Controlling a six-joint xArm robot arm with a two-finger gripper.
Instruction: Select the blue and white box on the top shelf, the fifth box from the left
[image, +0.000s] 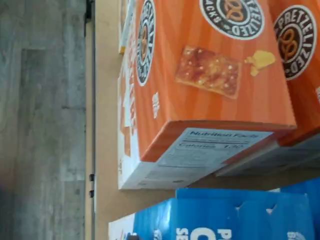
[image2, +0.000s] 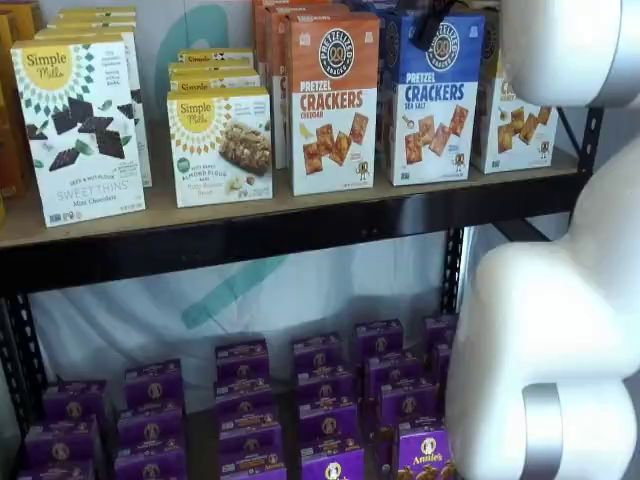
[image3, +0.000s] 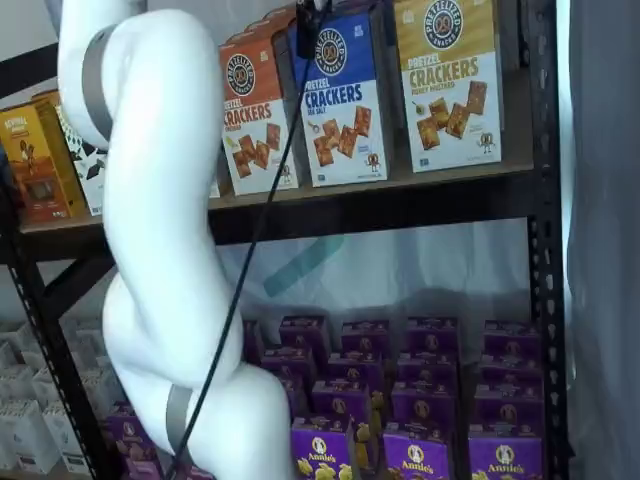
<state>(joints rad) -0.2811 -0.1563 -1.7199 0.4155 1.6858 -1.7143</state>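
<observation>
Cardboard blue and white box (image2: 436, 98) stands upright on the wooden top shelf (image2: 300, 215); the tool's (image3: 309, 20) opening is unclear.

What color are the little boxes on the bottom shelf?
Purple. The little boxes show best in a shelf view.

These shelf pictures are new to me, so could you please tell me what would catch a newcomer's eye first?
The big white robot arm fills the foreground in both shelf views. Behind it on the top shelf, the blue and white box stands between an orange-topped box and a yellow-topped box. Purple boxes crowd the lower level.
</observation>
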